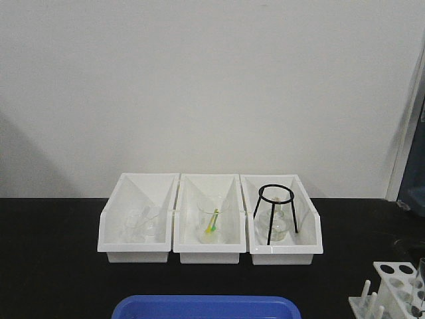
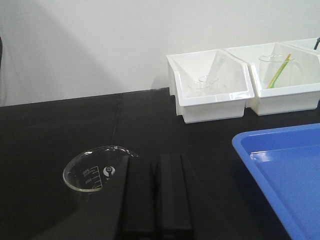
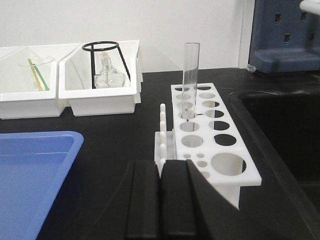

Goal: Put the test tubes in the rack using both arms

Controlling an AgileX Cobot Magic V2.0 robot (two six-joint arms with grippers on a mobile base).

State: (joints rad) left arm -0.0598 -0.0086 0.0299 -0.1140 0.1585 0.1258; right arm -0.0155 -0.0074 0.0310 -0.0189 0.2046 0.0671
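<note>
The white rack [image 3: 210, 135] stands on the black table just beyond my right gripper [image 3: 160, 167], and one clear test tube [image 3: 190, 75] stands upright in a far hole of it. The rack's corner [image 1: 392, 286] also shows at the front view's lower right. My right gripper is shut with nothing between its black fingers [image 3: 176, 197]. My left gripper [image 2: 156, 162] is shut too, empty, low over the table beside a clear beaker [image 2: 90, 172]. Neither arm shows in the front view.
Three white bins [image 1: 210, 247] line the back of the table; they hold beakers, a yellow-green stick [image 1: 213, 220], a black tripod [image 1: 274, 211] and a flask [image 3: 107, 75]. A blue tray [image 1: 206, 307] lies at the front middle. A sunken black basin [image 3: 285, 135] lies right of the rack.
</note>
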